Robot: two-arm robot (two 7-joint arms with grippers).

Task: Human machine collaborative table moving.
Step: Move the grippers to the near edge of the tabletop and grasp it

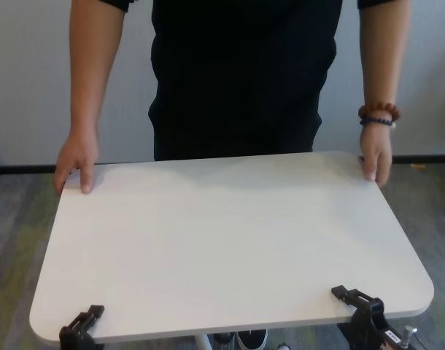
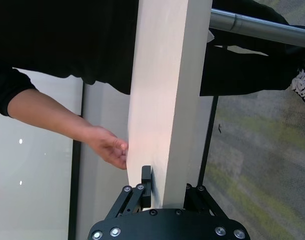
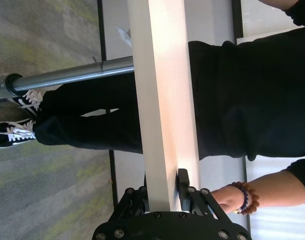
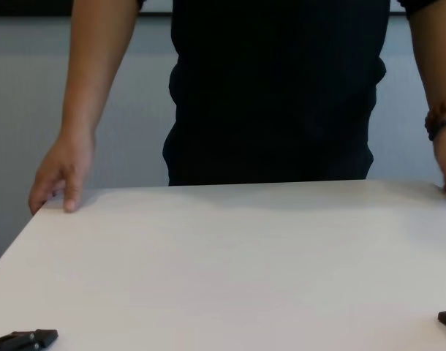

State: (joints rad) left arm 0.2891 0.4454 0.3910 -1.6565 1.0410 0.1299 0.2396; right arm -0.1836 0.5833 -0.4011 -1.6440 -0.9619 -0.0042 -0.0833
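Observation:
The white table [image 1: 230, 240] fills the head view and the chest view [image 4: 230, 263]. My left gripper [image 1: 82, 324] is shut on its near edge at the left corner. My right gripper [image 1: 357, 302] is shut on the near edge at the right. In the left wrist view the left gripper [image 2: 167, 192] pinches the thin tabletop [image 2: 162, 100]. The right gripper [image 3: 163, 190] clamps the tabletop [image 3: 165, 100] the same way. The human [image 1: 237, 73], in black, stands at the far side with one hand [image 1: 76, 164] on each far corner. A beaded bracelet [image 1: 379, 113] is on the wrist at the right.
The grey pole leg [image 2: 262, 27] runs under the tabletop and also shows in the right wrist view [image 3: 67, 77]. Grey-green carpet [image 1: 11, 219] surrounds the table, with a pale wall [image 1: 33, 73] behind the person. The person's sneakers [image 3: 15, 132] stand near the pole.

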